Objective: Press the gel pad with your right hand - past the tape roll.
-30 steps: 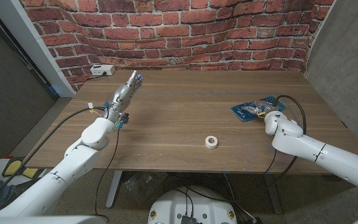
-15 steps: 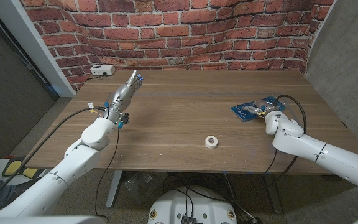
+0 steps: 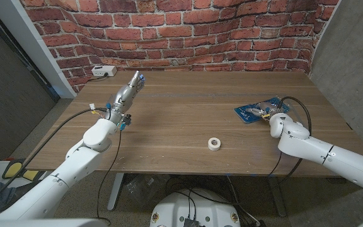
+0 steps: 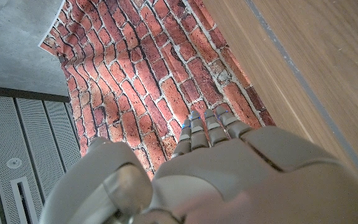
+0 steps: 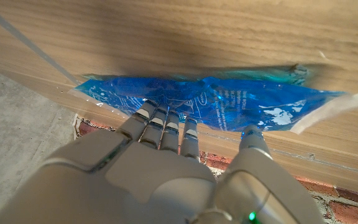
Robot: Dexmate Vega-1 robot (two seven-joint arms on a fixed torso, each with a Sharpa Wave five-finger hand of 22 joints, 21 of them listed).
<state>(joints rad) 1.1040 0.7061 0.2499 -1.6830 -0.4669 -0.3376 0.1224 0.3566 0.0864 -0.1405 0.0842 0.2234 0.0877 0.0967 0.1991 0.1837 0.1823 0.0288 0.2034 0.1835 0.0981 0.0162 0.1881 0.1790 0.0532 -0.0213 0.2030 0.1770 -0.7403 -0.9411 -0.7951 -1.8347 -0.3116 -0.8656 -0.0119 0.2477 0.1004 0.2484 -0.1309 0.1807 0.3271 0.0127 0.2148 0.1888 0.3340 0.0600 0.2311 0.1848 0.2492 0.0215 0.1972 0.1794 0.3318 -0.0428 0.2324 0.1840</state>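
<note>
The blue gel pad [image 3: 252,111] lies on the right side of the wooden table [image 3: 181,120], beyond the white tape roll [image 3: 214,144]. My right hand [image 3: 268,113] is over the pad's right part. In the right wrist view its fingertips [image 5: 164,118] reach onto the gel pad [image 5: 241,102], the thumb set apart beside them, and nothing is gripped. My left hand [image 3: 126,94] is raised over the table's left side, fingers stretched out toward the brick wall and holding nothing. Seen in the left wrist view, the left hand [image 4: 210,162] points at the wall.
A white box [image 3: 104,70] with a cable sits at the table's far left corner. The brick wall [image 3: 181,31] stands close behind the table's far edge. A cable [image 3: 298,107] loops by my right wrist near the table's right edge.
My right forearm has shifted slightly to the right while the hand stays on the gel pad. The left arm, the tape roll and the pad have not moved.
</note>
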